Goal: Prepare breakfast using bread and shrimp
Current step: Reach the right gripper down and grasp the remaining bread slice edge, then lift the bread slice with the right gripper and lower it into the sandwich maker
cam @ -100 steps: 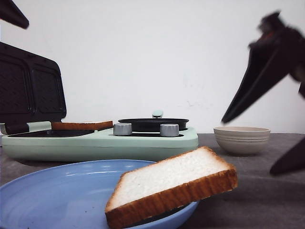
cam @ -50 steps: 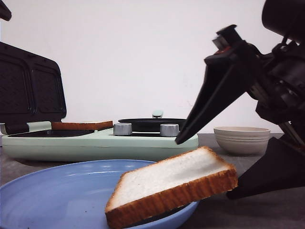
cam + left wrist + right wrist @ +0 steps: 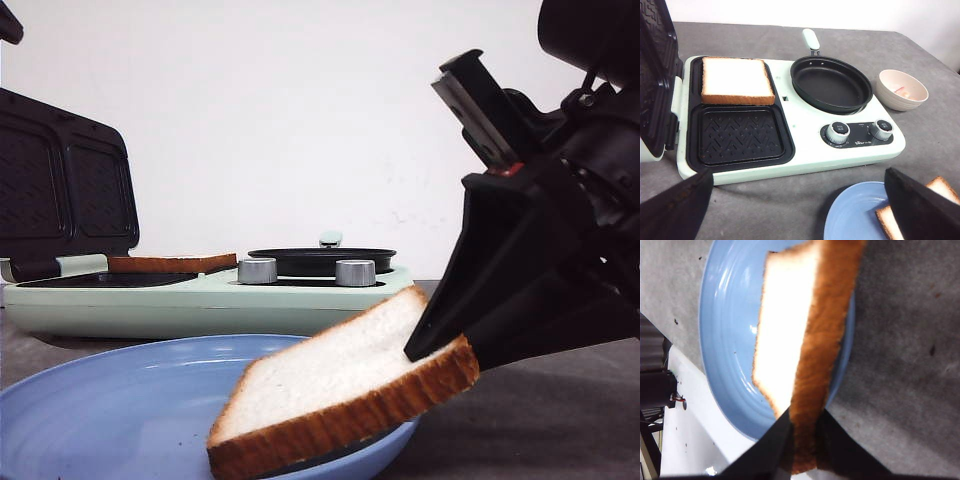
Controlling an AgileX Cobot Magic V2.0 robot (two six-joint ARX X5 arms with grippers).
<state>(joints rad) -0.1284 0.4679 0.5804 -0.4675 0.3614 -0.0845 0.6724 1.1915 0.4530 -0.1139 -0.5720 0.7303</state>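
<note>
Right end effector (image 3: 802, 437) pinching bread slice (image 3: 345, 385) at its crust edge, slice half on blue plate (image 3: 120, 400).

Bread light, soft, crushable: hold by the firmer crust (gently). Second slice (image 3: 736, 80) lies in the sandwich maker's (image 3: 790, 155) rear tray; front tray bare, pan (image 3: 832, 85) empty. Beige bowl (image 3: 901, 89) right of pan holds small pinkish bits, probably shrimp. Left end effector (image 3: 800, 200) spread open, empty.

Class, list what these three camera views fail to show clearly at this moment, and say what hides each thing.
- Beige bowl: blocked in the front view by the right end effector; its pale contents are too small to identify in the left wrist view.
- Left end effector: only the dark finger tips show, cut off by the picture's edge.
- Bread slice on the blue plate: its gripped corner is covered by the fingers.
</note>
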